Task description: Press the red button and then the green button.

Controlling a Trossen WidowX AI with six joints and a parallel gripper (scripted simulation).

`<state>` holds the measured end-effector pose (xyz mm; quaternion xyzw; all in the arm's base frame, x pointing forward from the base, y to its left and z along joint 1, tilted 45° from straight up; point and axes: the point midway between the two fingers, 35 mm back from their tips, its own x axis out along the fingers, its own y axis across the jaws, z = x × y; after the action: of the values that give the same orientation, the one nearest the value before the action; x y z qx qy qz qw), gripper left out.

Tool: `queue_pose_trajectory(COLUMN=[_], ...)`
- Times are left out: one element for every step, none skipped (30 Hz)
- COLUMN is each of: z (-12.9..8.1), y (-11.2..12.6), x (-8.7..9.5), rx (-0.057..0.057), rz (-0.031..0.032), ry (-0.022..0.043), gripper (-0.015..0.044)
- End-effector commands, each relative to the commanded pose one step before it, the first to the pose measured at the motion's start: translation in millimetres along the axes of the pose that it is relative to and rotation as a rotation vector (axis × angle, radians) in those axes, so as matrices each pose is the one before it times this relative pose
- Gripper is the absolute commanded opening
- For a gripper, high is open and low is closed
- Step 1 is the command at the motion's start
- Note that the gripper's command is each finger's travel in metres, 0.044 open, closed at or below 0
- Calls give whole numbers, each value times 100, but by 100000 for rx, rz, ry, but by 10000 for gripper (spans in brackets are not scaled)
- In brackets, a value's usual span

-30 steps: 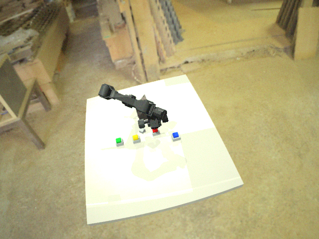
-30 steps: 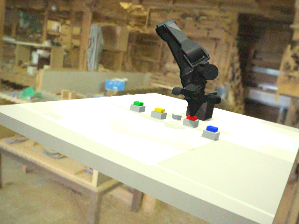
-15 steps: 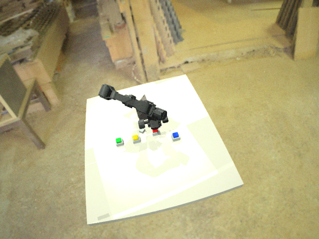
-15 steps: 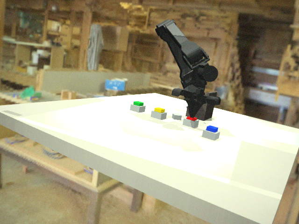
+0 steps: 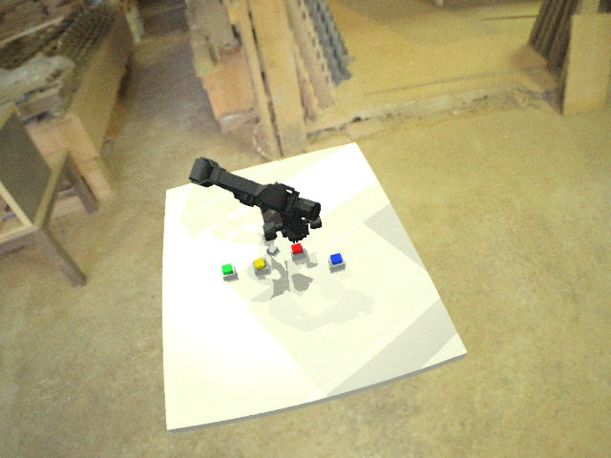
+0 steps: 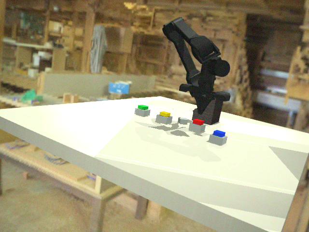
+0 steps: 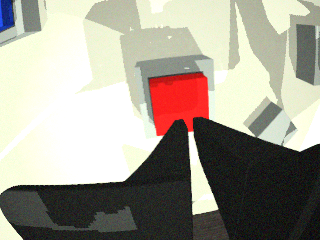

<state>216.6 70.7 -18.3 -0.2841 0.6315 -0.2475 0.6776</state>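
Observation:
The red button [image 5: 296,247] [image 6: 198,121] [image 7: 179,96] sits on its grey base in the row of buttons on the white table [image 5: 221,369] [image 6: 75,129]. My gripper [image 5: 296,239] [image 6: 201,113] [image 7: 188,127] is shut and empty, pointing down, with its tips just over the near edge of the red button. The exterior view shows a small gap between tips and button. The green button [image 5: 226,269] [image 6: 143,107] is at the far left end of the row, well away from the gripper.
A yellow button [image 5: 259,263] [image 6: 164,113] stands between green and red. A blue button [image 5: 336,259] [image 6: 219,133] [image 7: 6,6] stands on the red one's other side. A small grey block [image 5: 272,250] [image 6: 183,120] [image 7: 270,120] lies close beside the red button, toward the yellow one.

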Motion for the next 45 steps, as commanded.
queue_pose_trajectory(z=[196, -4, -68, -68, -27, 0, 0, 0, 165, 478, 734, 770, 639, 499, 349, 178, 67, -68, -209, -349, -486, -616, -554, -314, -87, 0, 0, 0, 0, 22, 58, 68, 33, -34, -73, -63, -24, 0, 0, 2, 5, 8, 9, 8, 7], y=[53, 17, -34, -42, -18, 0, 0, 0, -264, -810, -1406, -1771, -1852, -1921, -1960, -1692, -1844, -1906, -1921, -1902, -1870, -1820, -1350, -685, -181, 0, 0, 0, 0, 11, 26, 23, -5, -41, -52, -38, -14, 0, 0, 1, 2, 3, 4, 3, 2], x=[-2452, -1592, -1295, -782, -261, 0, 0, 0, -38, -105, -154, -154, -125, -99, -75, -47, -37, -25, -14, -6, -1, 2, 4, 4, 1, 0, 0, 0, 0, 197, 591, 986, 1297, 1290, 973, 580, 193, 0, 0, 26, 77, 129, 160, 160, 160], rx=[909, -25, -7, 2, 2, 0, 0, 0, -73, -203, -284, -257, -173, -98, -31, 20, 62, 101, 134, 159, 177, 187, 146, 76, 20, 0, 0, 0, 0, 7, 21, 34, 40, 30, 13, 3, 0, 0, 0, 1, 3, 4, 5, 5, 4], rz=[1012, 53, -22, -41, -18, 0, 0, 0, 227, 645, 957, 946, 717, 483, 244, 23, -162, -366, -568, -759, -938, -1101, -941, -520, -142, 0, 0, 0, 0, 49, 123, 127, 18, -153, -229, -184, -69, 0, 0, 3, 8, 11, 12, 10, 7], ry=[-273, 31, 33, 22, 8, 0, 0, 0, 24, 52, 26, -53, -123, -168, -187, -157, -149, -113, -55, 24, 119, 228, 255, 162, 47, 0, 0, 0, 0, -1, -7, -24, -46, -49, -30, -12, -3, 0, 0, 0, 1, 1, 0, 0, 0], gripper=[20, 20, 20, 20, 20, 20, 20, 20, 20, 20, 20, 20, 20, 20, 20, 20, 20, 20, 20, 20, 20, 20, 20, 20, 20, 20, 20, 20, 20, 20, 20, 20, 20, 20, 20, 20, 20, 20, 20, 20, 20, 20, 20, 20, 20])
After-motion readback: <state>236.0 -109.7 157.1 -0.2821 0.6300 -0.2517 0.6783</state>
